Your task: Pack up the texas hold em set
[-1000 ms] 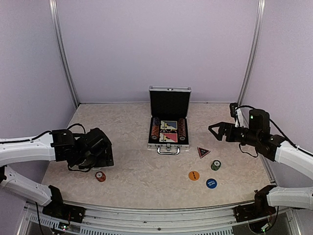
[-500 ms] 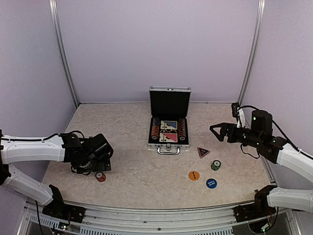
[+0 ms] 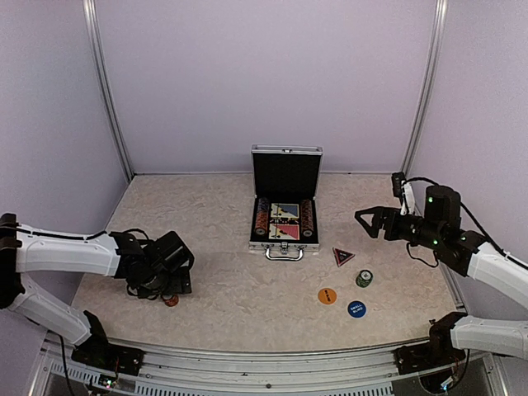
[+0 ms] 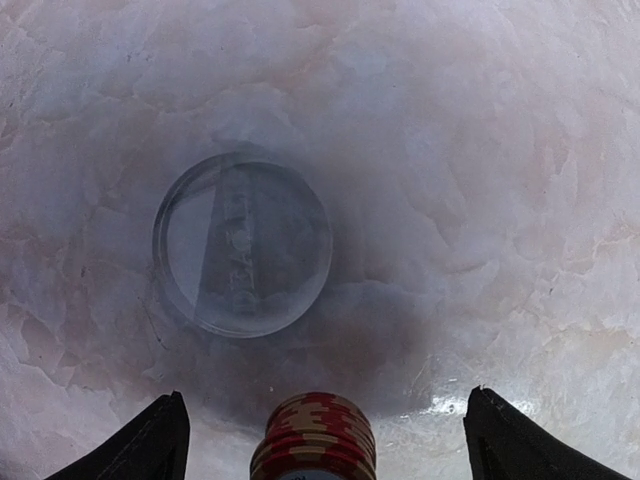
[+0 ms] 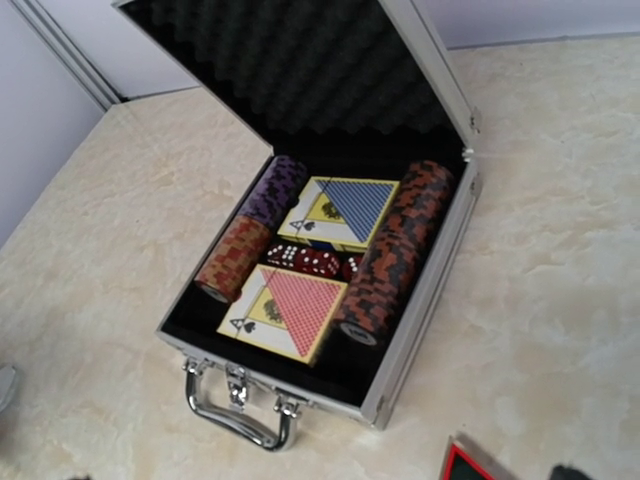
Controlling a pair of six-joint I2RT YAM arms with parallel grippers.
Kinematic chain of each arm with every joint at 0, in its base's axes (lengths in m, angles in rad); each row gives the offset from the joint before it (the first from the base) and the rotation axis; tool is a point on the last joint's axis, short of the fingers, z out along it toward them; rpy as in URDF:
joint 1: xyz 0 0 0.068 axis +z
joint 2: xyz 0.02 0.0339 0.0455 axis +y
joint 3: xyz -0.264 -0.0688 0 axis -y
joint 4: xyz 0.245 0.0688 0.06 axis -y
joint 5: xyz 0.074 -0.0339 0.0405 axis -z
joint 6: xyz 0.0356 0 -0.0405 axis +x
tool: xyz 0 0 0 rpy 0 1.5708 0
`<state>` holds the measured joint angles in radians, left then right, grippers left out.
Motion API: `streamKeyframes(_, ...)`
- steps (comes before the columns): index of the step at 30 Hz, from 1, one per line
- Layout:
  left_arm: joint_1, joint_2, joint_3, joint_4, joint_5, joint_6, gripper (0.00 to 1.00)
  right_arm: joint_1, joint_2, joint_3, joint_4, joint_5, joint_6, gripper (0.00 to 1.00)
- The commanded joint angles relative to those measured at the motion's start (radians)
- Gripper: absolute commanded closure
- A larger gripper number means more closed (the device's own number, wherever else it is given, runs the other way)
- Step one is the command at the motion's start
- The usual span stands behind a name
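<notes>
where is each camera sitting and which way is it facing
Top external: above and behind, facing down over the table; the left arm and right arm show.
Left wrist: facing straight down at a red chip stack between its own fingertips.
Right wrist: angled down at the open briefcase; no fingers show.
Shared: top and right wrist both see the briefcase.

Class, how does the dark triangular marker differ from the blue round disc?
The dark triangular marker has three corners and a red edge; the blue round disc is circular. The marker lies close to the open silver aluminium case; the disc lies farther from it. Both lie flat on the table, outside the case.
</notes>
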<state>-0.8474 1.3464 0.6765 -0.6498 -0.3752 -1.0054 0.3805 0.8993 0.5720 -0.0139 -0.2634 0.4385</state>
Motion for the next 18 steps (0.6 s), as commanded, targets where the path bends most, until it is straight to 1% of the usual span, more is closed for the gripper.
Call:
streamKeyframes(1,-0.019,0.011,-0.018,0.052,0.021,-0.003,0.07,0.006,-0.002,-0.017,0.006,0.014,-0.006,0.01)
streamKeyframes(18,-0.061,0.032,-0.064,0.083,0.042,-0.045,0.08,0.005,-0.003,-0.026,0.008,0.017,-0.007,0.03)
